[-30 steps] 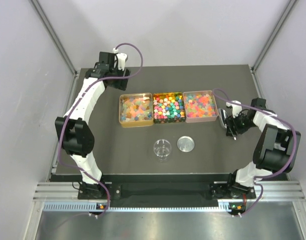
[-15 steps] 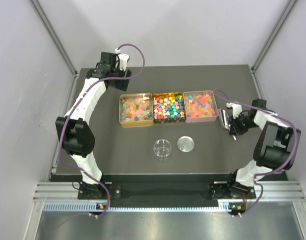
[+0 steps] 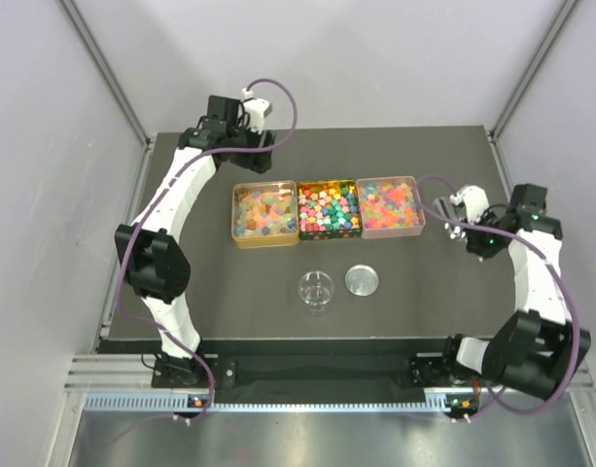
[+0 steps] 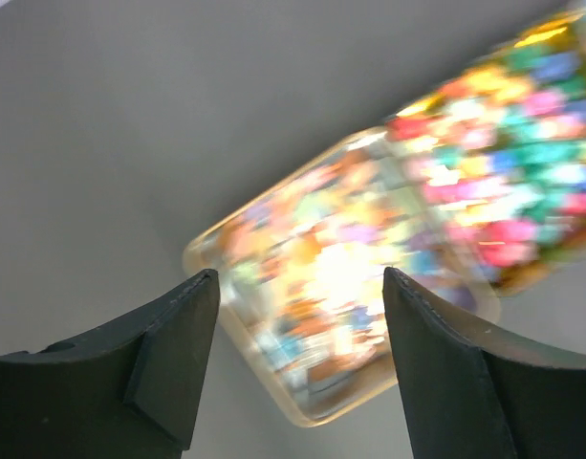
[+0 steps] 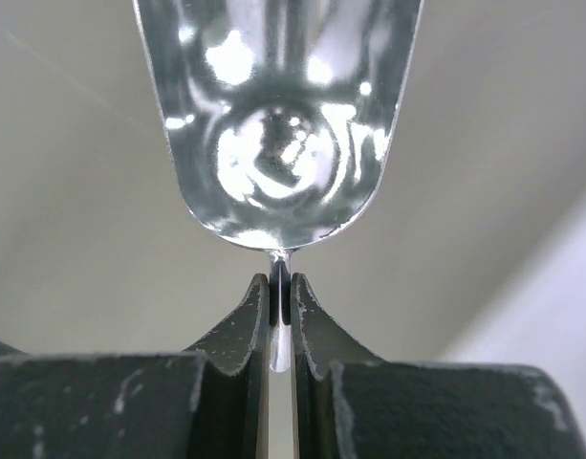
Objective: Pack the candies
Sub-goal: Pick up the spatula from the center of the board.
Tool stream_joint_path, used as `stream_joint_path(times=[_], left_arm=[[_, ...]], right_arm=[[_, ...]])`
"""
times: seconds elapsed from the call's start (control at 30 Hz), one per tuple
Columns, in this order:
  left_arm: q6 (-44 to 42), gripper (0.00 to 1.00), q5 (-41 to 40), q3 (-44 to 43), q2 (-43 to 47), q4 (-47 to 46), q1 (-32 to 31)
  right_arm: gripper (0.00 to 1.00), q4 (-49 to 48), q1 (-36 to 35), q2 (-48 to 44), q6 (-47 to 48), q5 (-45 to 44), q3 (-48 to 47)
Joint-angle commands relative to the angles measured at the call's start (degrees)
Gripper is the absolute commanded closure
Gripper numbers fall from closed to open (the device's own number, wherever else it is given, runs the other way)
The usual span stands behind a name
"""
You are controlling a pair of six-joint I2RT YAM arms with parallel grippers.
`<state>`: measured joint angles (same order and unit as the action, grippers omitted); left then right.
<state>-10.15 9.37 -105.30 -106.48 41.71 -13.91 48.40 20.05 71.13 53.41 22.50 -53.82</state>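
Observation:
The candies fill three tins in a row: pale translucent ones (image 3: 263,211) on the left, bright mixed ones (image 3: 328,207) in the middle, pink and orange ones (image 3: 389,202) on the right. In the left wrist view the pale candies (image 4: 331,273) show blurred below my left gripper (image 4: 300,277), which is open and empty. It hovers behind the left tin as my left gripper (image 3: 243,146) in the top view. My right gripper (image 3: 470,232) is shut on the thin handle of a shiny metal scoop (image 5: 278,115), just right of the right tin. The scoop (image 3: 449,212) looks empty.
A clear glass jar (image 3: 316,291) stands open in front of the trays, with a round silver lid (image 3: 363,280) lying flat to its right. The dark tabletop (image 3: 229,292) is boxed in by white walls on the left, right and back.
My right gripper has closed on the scoop's handle and carried it up and slightly right. My left arm has swung right, toward the back of the left tin.

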Motion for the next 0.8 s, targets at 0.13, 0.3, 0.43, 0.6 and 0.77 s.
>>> stream_joint_path(times=[0.13, 0.3, 0.43, 0.6, 0.77], left_arm=[[15.5, 0.37, 35.3, -8.9, -1.4, -8.1, -5.8], [24.5, 0.40, 45.4, -11.3, -6.1, -13.6, -8.0], [35.4, 0.39, 50.5, -9.4, -6.5, -23.2, -8.2], [34.9, 0.40, 49.8, -8.8, -7.8, -23.3, -10.1], [35.0, 0.42, 51.0, -9.1, -9.4, -23.5, -12.4]], right_arm=[[1.00, 10.6, -10.6, -2.3, 0.8, 0.3, -20.9], [1.00, 10.5, -22.1, 1.9, -2.2, -1.6, -26.3], [1.00, 11.7, -27.9, 6.4, -5.2, -2.0, -31.2], [1.00, 10.0, -32.2, 8.2, -5.3, -3.8, -31.9], [1.00, 8.8, -33.4, 10.6, -5.0, -4.6, -34.1]])
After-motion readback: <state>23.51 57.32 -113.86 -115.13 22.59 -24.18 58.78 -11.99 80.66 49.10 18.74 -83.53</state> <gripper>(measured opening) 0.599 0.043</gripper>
